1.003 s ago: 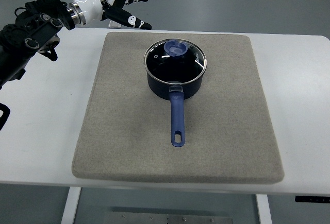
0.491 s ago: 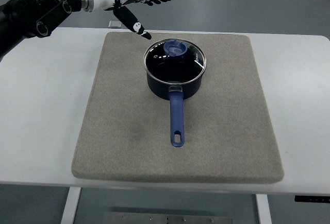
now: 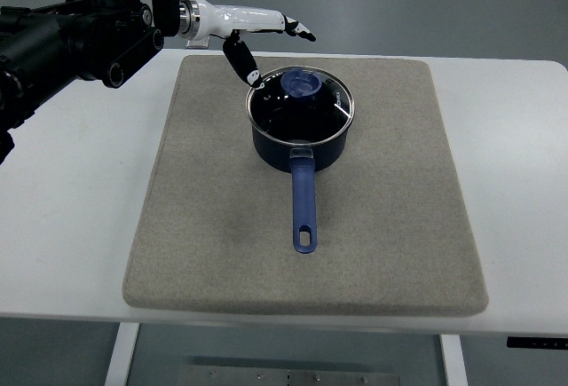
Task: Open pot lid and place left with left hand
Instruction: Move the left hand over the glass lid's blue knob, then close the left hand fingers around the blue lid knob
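A dark blue saucepan [image 3: 302, 142] stands on the grey mat [image 3: 204, 208], its blue handle [image 3: 303, 204] pointing toward the front. A glass lid [image 3: 302, 105] with a blue knob [image 3: 302, 84] sits on the pot. My left hand [image 3: 266, 40] comes in from the upper left, white with black fingertips, held flat and open above the pot's far-left rim. Its thumb [image 3: 240, 59] hangs down close to the rim. It holds nothing.
The mat lies on a white table [image 3: 71, 191]. The black left arm [image 3: 80, 35] spans the upper left corner. Bare mat lies to the left of the pot.
My left hand has moved right and forward toward the pot, from the table's far-left back edge to just over the pot's far-left rim. The pot and lid have not moved.
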`<move>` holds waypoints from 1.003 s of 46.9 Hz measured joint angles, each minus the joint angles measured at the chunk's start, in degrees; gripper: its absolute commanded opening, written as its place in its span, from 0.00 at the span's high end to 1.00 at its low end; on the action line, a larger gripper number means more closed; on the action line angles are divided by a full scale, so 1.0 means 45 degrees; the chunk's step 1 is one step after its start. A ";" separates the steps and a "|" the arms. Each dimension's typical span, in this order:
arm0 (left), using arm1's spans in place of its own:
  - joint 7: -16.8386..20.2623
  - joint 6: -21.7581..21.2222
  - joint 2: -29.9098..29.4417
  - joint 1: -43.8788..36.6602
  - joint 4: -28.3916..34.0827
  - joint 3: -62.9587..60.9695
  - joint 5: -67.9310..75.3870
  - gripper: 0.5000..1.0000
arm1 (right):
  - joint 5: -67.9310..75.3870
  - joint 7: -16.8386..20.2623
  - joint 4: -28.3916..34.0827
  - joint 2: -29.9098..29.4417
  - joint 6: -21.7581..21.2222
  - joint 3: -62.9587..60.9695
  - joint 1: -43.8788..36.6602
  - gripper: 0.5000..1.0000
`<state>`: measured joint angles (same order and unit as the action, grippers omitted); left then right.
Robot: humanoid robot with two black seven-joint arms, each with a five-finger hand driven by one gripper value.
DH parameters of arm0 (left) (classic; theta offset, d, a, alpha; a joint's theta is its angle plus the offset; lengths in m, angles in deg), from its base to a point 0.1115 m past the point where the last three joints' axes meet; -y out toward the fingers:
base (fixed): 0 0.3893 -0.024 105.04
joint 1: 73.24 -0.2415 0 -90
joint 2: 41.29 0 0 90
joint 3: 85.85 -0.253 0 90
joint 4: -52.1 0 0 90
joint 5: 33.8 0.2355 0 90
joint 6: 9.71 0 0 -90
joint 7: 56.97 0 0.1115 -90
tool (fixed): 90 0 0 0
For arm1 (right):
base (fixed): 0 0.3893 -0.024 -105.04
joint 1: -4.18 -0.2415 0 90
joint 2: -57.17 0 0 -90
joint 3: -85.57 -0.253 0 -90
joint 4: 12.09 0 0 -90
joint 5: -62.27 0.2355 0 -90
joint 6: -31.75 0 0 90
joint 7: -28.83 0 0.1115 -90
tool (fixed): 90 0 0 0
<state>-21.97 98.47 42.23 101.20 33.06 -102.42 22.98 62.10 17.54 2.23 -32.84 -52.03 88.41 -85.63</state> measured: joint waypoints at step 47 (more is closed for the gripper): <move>0.0000 0.0003 0.0950 0.0450 -0.0006 -0.1242 0.0040 0.35 | 0.0037 0.0009 0.0000 0.0000 0.0130 -0.0021 -0.0002 0.17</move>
<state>-21.97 98.48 46.51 103.23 33.03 -108.01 23.16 62.27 17.58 2.23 -32.83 -51.44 88.32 -85.64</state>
